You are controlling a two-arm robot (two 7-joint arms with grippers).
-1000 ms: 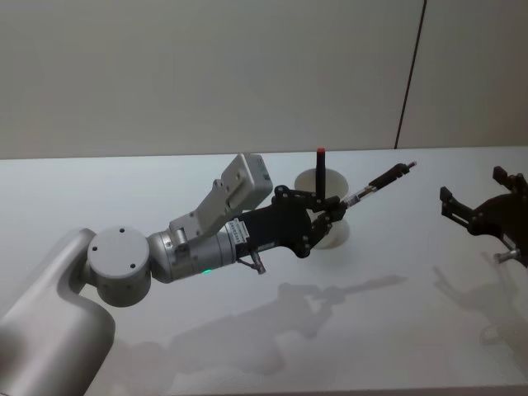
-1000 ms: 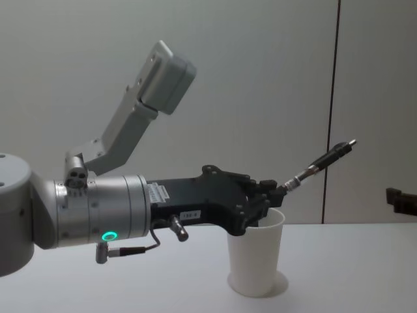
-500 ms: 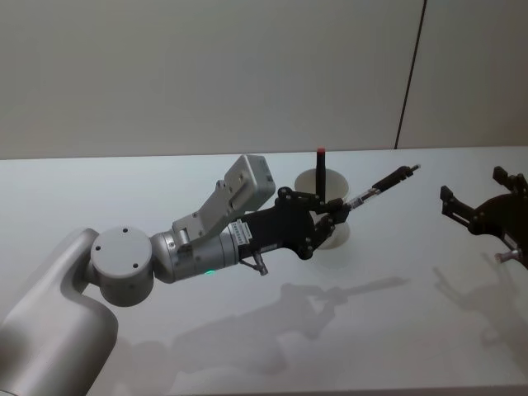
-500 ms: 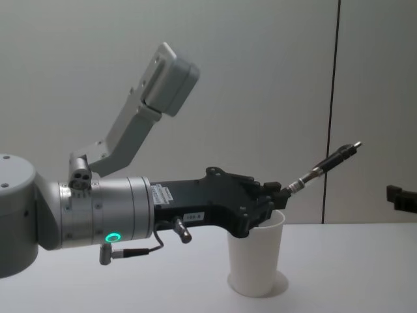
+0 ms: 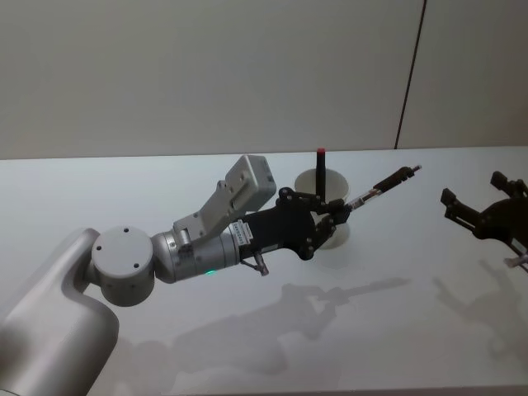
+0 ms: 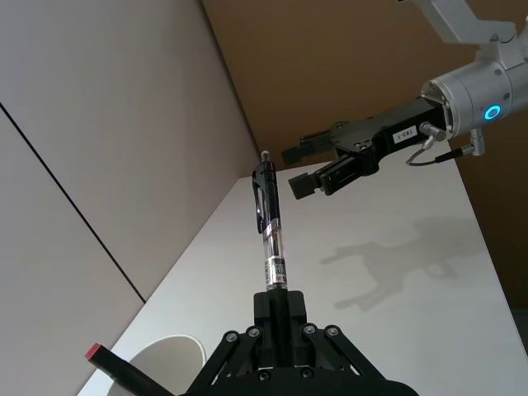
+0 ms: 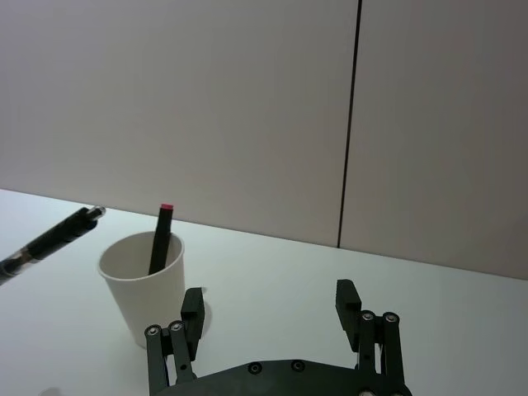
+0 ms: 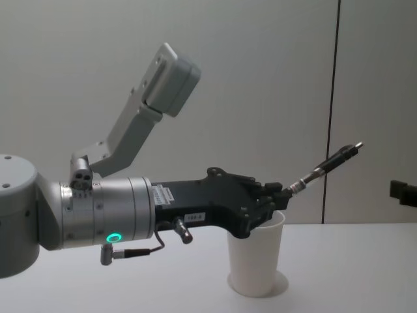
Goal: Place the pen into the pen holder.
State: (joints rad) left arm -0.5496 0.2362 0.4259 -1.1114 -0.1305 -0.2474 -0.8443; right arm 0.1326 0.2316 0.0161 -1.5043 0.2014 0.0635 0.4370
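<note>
My left gripper (image 5: 340,208) is shut on the lower end of a black pen (image 5: 386,181) with a clear barrel. The pen slants up and to the right, above and beyond the pen holder (image 5: 333,236), a white paper cup. In the chest view the gripper (image 8: 281,193) hovers right over the cup's rim (image 8: 257,261) and the pen (image 8: 326,166) points up and away from it. A dark stick with a red tip (image 5: 320,163) stands inside the cup. My right gripper (image 5: 487,219) hangs open at the far right, apart from the cup.
The white table (image 5: 247,346) spreads around the cup, with arm shadows in front. A plain wall with a dark vertical seam (image 5: 410,74) stands behind. In the left wrist view the right gripper (image 6: 313,169) shows beyond the pen (image 6: 268,231).
My left gripper and the pen have edged slightly to the right over the cup. The right gripper has drawn back a little toward the right edge.
</note>
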